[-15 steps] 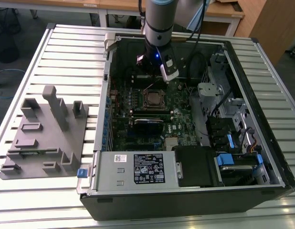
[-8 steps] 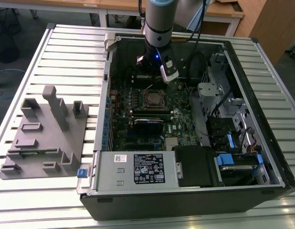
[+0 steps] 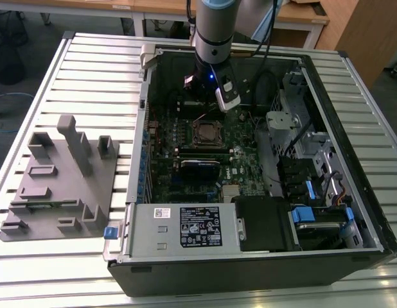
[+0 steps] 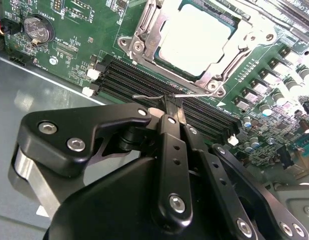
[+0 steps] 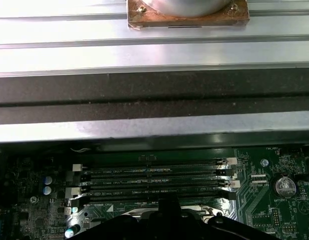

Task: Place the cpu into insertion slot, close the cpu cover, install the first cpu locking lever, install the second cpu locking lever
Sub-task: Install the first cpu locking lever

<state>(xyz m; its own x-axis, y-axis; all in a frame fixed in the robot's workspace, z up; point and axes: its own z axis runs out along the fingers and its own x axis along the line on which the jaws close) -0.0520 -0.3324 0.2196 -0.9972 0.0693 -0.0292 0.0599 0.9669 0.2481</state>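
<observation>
Open computer case [image 3: 135, 160] on slatted metal surface [image 3: 89, 70]. Insertion slot [image 3: 193, 133] sits mid-motherboard, arm directly above it.

Second wrist view: cpu [image 4: 194, 35] seated in the slot, dull silver top showing through the window of the cpu cover [image 4: 147, 27]. Cover lies flat over the chip.

Gripper [image 4: 172, 104] just beside the slot, over the long black memory slots [image 4: 134, 80]. Jaws drawn together, tips meeting a thin wire locking lever [image 4: 149, 96] that runs along the slot's edge. Cannot tell if the wire is pinched or only touched.

Grey fixture tray [image 3: 57, 186] well apart from the slot, outside the case.
</observation>
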